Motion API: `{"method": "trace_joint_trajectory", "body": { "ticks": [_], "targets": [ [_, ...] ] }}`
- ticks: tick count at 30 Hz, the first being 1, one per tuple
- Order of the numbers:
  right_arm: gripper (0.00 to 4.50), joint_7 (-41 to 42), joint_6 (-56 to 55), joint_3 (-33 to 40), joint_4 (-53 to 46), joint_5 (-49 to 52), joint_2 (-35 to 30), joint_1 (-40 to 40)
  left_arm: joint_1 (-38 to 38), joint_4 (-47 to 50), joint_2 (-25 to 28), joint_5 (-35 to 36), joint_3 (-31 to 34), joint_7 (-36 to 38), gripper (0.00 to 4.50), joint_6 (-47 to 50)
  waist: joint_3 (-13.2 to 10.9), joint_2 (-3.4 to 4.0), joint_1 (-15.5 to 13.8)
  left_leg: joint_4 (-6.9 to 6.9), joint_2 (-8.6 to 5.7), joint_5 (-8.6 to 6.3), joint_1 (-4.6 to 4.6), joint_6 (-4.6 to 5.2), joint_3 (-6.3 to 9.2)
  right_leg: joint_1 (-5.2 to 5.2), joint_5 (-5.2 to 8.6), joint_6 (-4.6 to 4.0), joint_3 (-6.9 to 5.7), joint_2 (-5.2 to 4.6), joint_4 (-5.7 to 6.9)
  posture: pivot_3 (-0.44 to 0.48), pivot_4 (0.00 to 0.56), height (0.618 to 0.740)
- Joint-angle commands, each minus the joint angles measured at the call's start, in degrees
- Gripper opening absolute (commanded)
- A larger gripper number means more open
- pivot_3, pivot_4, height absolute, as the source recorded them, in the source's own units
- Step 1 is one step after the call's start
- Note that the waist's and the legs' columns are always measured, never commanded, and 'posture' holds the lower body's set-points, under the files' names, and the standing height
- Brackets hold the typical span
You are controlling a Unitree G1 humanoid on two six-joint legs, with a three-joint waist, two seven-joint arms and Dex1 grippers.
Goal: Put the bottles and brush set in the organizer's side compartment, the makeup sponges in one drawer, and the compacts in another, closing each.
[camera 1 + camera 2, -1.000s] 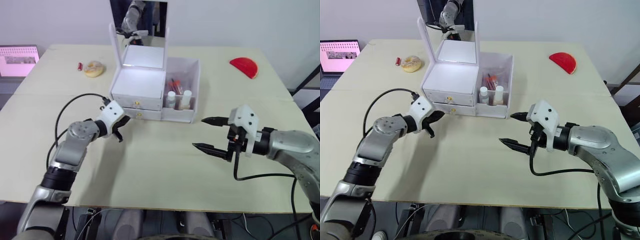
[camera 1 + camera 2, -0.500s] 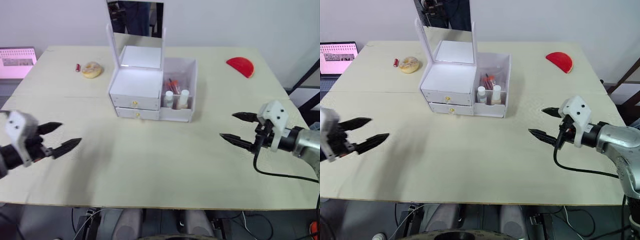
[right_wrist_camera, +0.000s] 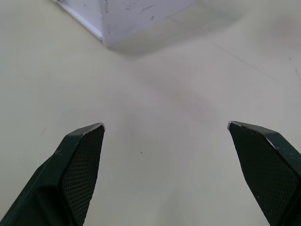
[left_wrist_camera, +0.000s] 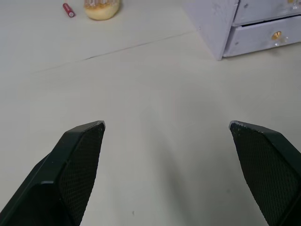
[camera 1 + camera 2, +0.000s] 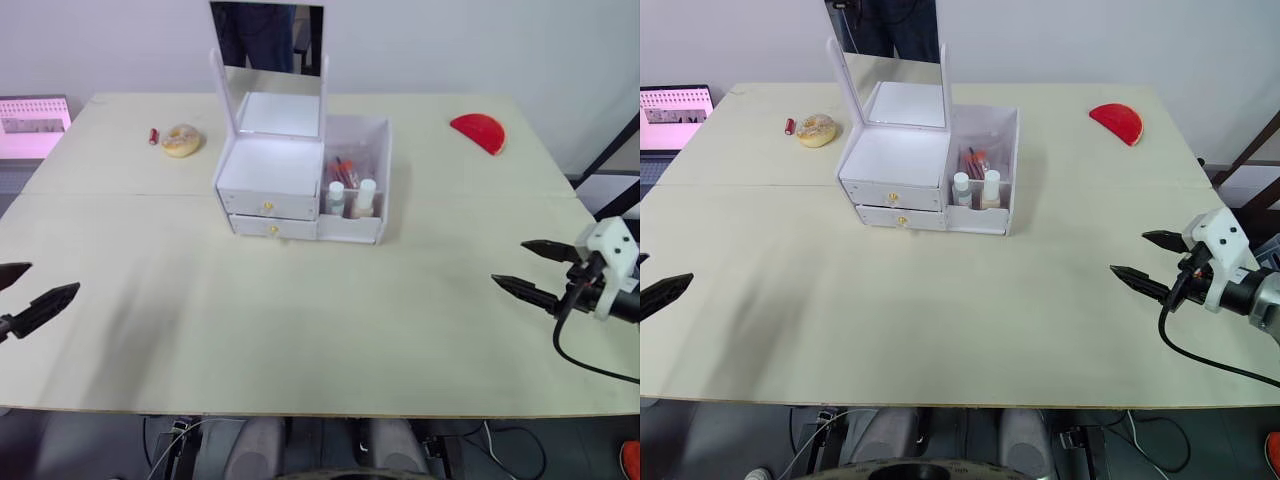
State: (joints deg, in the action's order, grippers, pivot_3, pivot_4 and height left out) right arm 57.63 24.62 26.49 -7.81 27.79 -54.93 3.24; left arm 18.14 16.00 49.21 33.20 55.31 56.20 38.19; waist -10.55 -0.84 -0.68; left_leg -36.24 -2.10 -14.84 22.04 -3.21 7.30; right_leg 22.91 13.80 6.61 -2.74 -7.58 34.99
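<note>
The white organizer (image 5: pixel 272 175) with its upright mirror (image 5: pixel 266 38) stands at the table's middle back. Its side compartment (image 5: pixel 385 150) holds two bottles (image 5: pixel 337 197) and the red-handled brush set (image 5: pixel 348 168). The upper drawer (image 5: pixel 268 206) and the lower drawer (image 5: pixel 272 228), each with a gold knob, are both pushed in. Makeup sponges and compacts are out of view. My left gripper (image 5: pixel 54 276) hovers open and empty at the table's left front edge. Far to the right, my right gripper (image 5: pixel 508 262) is open and empty too. The left wrist view looks past the open fingers (image 4: pixel 80 155) toward the drawers (image 4: pixel 268 35).
A round doughnut-like item (image 5: pixel 182 139) and a small red tube (image 5: pixel 153 136) lie at the back left. A red half-disc (image 5: pixel 480 132) lies at the back right. A pink-faced panel (image 5: pixel 30 115) sits beyond the table's left edge. Bare tabletop (image 5: pixel 320 310) spreads between the grippers.
My left gripper was shut by the lower drawer's front; it has opened and pulled back to the table's left edge. The right arm has drawn back to the right, still open.
</note>
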Motion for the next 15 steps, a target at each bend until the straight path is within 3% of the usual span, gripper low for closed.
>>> {"method": "trace_joint_trajectory", "body": {
  "ticks": [1,15],
  "targets": [
    [4.5,-0.4,-0.9,1.2,-1.5,-0.2,-0.3,-0.6,-0.6,1.0,0.3,0.7,0.6,-1.2,4.46,-1.0,0.0,0.0,0.0,0.01,0.0,0.0,0.0,0.0,0.0,0.01,0.0,0.0,0.0,0.0,0.0,0.0,0.15,0.739],
    [4.5,-1.0,-0.1,0.8,-1.7,-0.4,-0.6,-1.6,-1.0,-0.3,1.3,1.3,0.4,-0.7,4.46,-2.1,0.0,-0.01,0.0,0.03,0.0,0.0,0.05,0.0,-0.31,0.18,-0.11,-0.17,0.27,0.01,0.02,0.0,0.15,0.739]
  ]
}}
